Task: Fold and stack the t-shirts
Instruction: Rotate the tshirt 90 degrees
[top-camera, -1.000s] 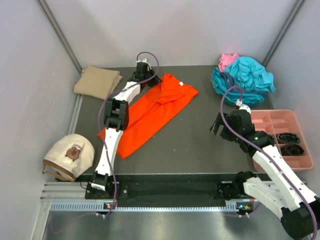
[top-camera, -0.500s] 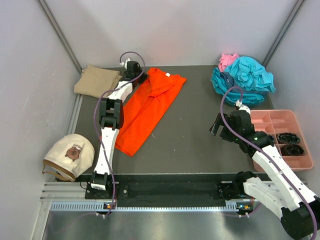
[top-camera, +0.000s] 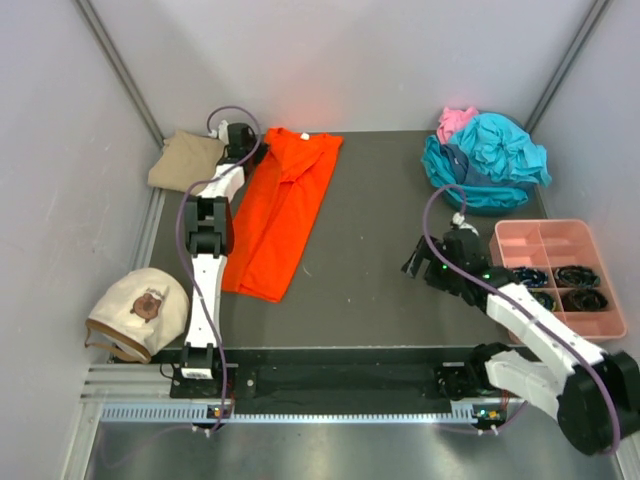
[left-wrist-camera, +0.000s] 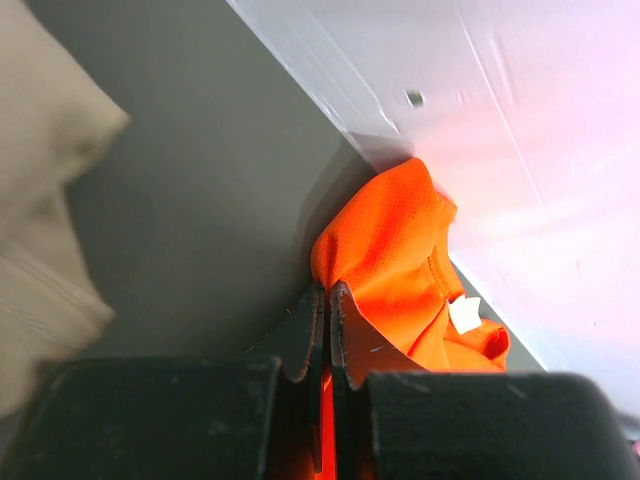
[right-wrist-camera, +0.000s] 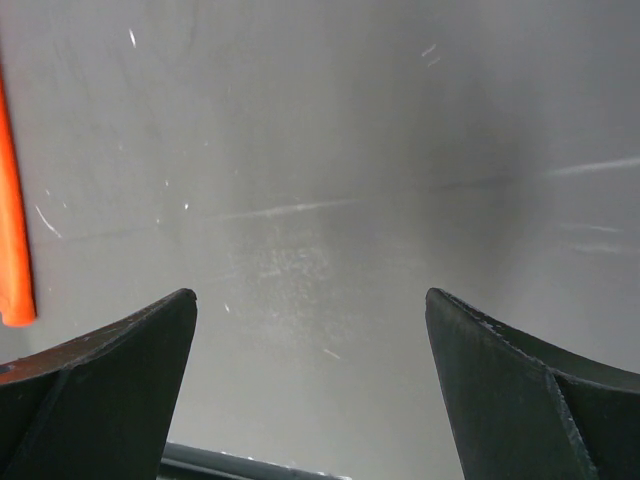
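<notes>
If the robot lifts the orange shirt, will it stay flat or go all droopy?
Probably droopy: the orange shirt bunches into soft folds where the left gripper pinches it. Likely light too, since it looks like thin cloth.

Left wrist: tan shirt (left-wrist-camera: 40, 200) blurred, cut by left edge. Right wrist: orange shirt (right-wrist-camera: 12, 220) just a sliver at left edge. Top: pink shirt (top-camera: 455, 120) mostly hidden by teal shirts (top-camera: 495, 150); black bits (top-camera: 578, 275) in tray (top-camera: 520, 245) too small to identify.

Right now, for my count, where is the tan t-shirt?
Top view: the tan t-shirt lies at the far left, just left of the left gripper holding the orange t-shirt.
</notes>
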